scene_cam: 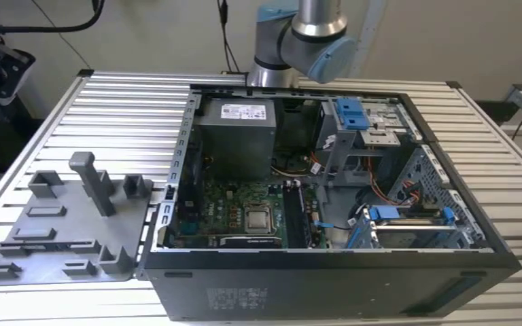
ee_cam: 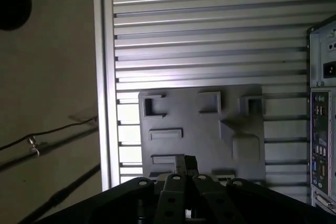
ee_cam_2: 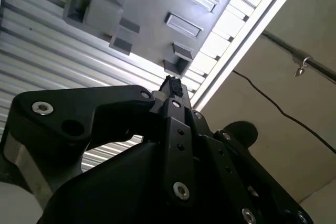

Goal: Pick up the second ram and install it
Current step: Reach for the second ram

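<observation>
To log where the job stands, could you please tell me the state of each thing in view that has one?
Black tower computer case: lying on its side, side panel off, inside exposed.
Grey plastic tray with moulded blocks: lying flat on the ribbed metal table, beside the case.
Robot's black hand: shut, aimed at the tray.
Silver square processor: seated, top uncovered.

arm (scene_cam: 304, 42): getting cut off at the exterior view's upper edge
grey tray (ee_cam: 210, 129): sitting partly hidden behind the gripper (ee_cam: 187, 164) in the first wrist view
computer case (ee_cam: 321, 129): running off the frame edge there
</observation>
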Motion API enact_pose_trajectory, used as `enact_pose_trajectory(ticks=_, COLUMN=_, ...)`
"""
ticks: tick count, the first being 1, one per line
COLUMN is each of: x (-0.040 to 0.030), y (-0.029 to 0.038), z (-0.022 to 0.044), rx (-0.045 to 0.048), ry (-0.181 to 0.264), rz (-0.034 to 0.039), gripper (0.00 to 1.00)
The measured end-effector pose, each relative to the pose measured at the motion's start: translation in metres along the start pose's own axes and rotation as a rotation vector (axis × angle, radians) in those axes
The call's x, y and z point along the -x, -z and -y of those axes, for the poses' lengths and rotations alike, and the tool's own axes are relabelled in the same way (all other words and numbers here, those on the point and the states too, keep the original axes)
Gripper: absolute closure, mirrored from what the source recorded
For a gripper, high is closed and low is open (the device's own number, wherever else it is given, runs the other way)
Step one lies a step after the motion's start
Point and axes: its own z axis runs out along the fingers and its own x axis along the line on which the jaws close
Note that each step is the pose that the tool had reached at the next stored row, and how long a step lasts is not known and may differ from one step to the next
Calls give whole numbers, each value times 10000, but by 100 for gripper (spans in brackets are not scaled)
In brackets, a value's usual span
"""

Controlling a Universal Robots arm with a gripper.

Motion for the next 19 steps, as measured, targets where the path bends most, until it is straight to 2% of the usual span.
enact_pose_trajectory(ticks=5, x=3, y=-5, z=59, rx=0, ry=0, rz=0, gripper=89)
enact_pose_trajectory(ticks=8, x=6, y=-8, z=121, rx=0, ry=0, rz=0, gripper=89)
enact_pose_trajectory(ticks=15, x=23, y=-18, z=363, rx=-1, ry=0, rz=0, gripper=89)
enact_pose_trajectory(ticks=19, x=61, y=-21, z=505, rx=0, ry=0, rz=0, gripper=89)
